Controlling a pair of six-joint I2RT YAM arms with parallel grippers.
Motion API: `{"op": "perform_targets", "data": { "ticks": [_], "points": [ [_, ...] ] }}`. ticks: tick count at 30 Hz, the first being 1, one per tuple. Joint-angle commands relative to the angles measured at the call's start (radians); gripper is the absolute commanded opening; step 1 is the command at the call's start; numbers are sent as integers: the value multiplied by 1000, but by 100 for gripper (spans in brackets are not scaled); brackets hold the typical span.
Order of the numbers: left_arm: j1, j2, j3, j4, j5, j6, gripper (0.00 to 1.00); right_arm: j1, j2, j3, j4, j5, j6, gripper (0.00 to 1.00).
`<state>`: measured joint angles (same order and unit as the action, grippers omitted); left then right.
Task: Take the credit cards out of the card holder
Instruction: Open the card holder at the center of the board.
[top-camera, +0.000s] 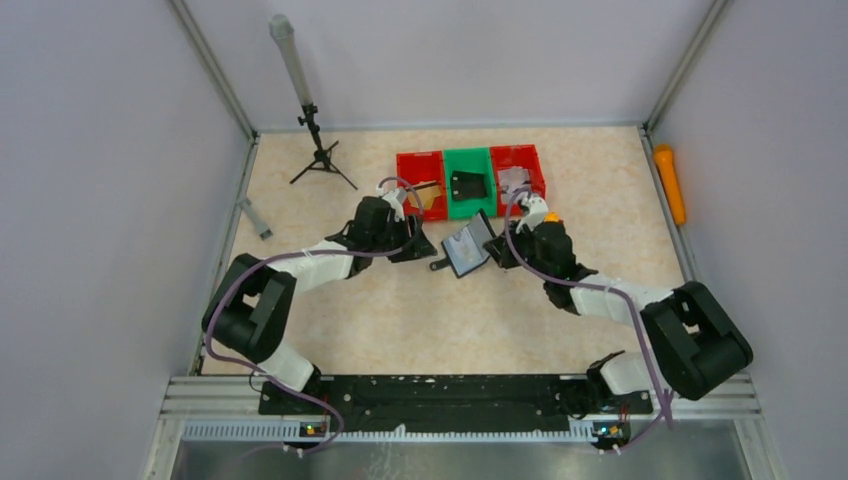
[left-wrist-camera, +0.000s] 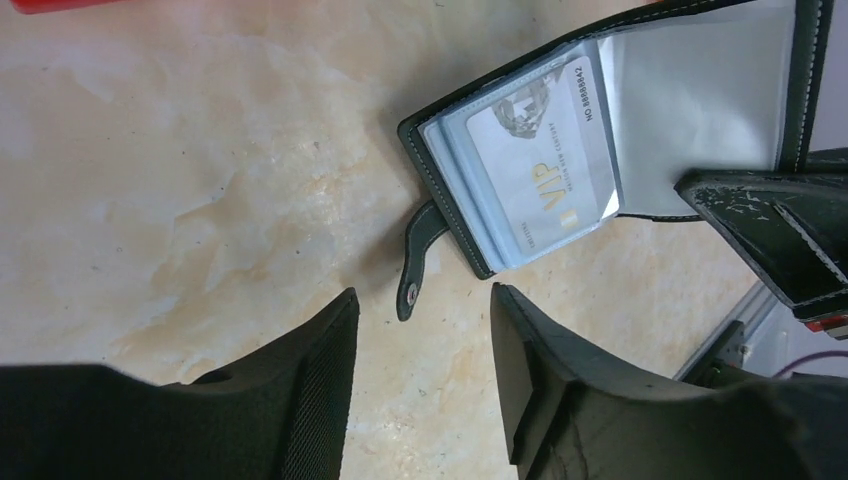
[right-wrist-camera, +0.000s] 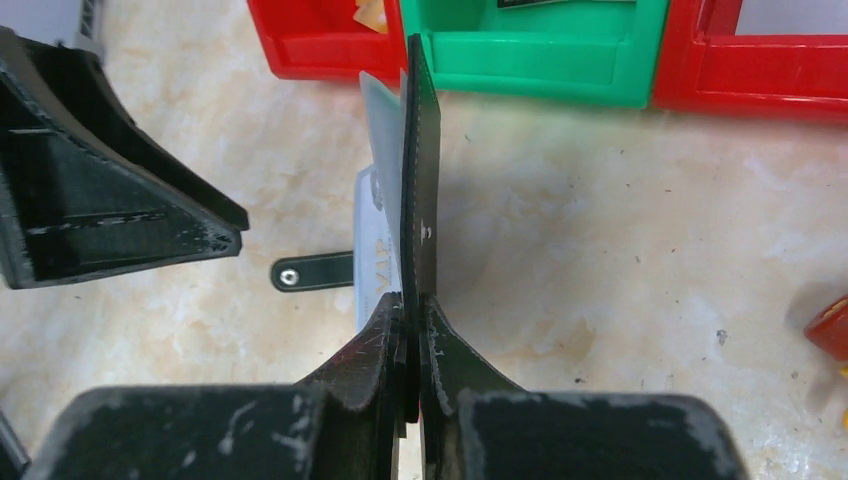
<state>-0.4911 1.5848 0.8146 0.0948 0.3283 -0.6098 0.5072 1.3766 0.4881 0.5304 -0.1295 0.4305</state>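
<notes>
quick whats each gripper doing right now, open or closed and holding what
Left gripper: open, holding nothing.
Right gripper: shut on the raised flap of the card holder.

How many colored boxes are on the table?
3, side by side in a row: the left red box, the green box in the middle, the right red box. None seems hidden.

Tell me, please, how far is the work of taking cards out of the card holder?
Done: the card holder lies opened. In hand: the right claw is shut on its raised cover; the left claw is open and empty, near the tab. Left: the VIP card is inside the holder, not pulled out.
</notes>
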Motion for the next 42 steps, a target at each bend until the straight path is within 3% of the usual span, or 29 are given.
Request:
{"op": "perform_targets", "data": {
  "ticks": [1, 11, 14, 18, 33, 42],
  "points": [
    [23, -45, -43, 152, 106, -42, 57, -6, -97, -21, 100, 6, 46, 0],
    [32, -134, -176, 481, 270, -99, 75, -33, -282, -39, 26, -15, 148, 0],
    [31, -175, -205, 531, 278, -105, 89, -35, -330, -33, 3, -33, 192, 0],
    [33, -225, -240, 607, 300, -123, 99, -36, -389, -32, -21, -92, 254, 0],
    [71, -137, -209, 663, 412, -201, 96, -36, -427, -56, 67, -222, 370, 0],
    [71, -86, -210, 839, 510, -290, 71, -36, -433, -37, 44, -248, 371, 0]
  ]
}}
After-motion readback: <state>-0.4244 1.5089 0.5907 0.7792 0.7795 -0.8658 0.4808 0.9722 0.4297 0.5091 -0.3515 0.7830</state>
